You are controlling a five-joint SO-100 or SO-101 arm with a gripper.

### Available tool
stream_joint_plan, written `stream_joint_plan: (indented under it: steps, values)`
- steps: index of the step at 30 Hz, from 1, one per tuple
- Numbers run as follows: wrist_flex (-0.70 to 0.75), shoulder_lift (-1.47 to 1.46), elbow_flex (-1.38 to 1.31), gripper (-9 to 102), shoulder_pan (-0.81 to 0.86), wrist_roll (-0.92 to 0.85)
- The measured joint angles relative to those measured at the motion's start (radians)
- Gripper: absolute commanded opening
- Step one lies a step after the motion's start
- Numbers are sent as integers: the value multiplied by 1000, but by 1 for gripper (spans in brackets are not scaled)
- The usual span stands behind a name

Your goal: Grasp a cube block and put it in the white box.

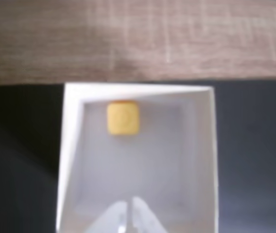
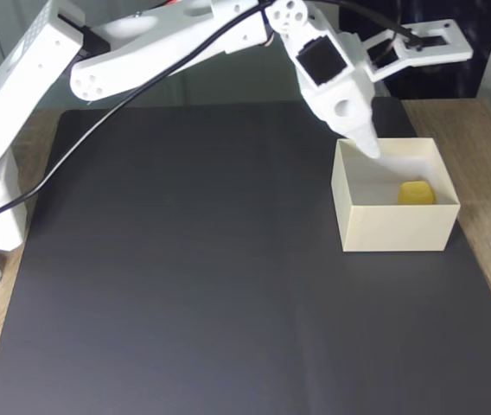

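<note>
Resting near far wall of white box (image 1: 211, 145), cube block (image 1: 123, 117); end effector (image 1: 129, 206) shut, empty.

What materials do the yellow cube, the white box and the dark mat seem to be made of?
The cube block looks like matte moulded plastic or painted wood: uniform yellow, rounded corners. The white box looks like thin card or plastic sheet: flat cream walls, sharp edges, no gloss. The mat looks like matte rubber or fabric: an even black without reflections. None of these is certain.

From the wrist we look close down past the gripper (image 1: 128, 213) into the white box (image 1: 70, 145), which our high fixed view also shows beneath the gripper (image 2: 371, 149).
</note>
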Motion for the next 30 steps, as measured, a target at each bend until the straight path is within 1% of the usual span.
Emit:
stream_joint_plan:
  steps: [11, 18, 21, 23, 24, 28, 30]
  values:
    - [250, 291, -2, 0, -114, -18]
    - [390, 462, -2, 0, -133, -18]
    - [445, 531, 6, 2, -133, -18]
    - [430, 618, 91, 2, -133, -15]
    - [397, 678, 160, 2, -133, -17]
    - [247, 973, 548, 3, -133, -43]
    - [210, 1129, 733, 4, -132, -54]
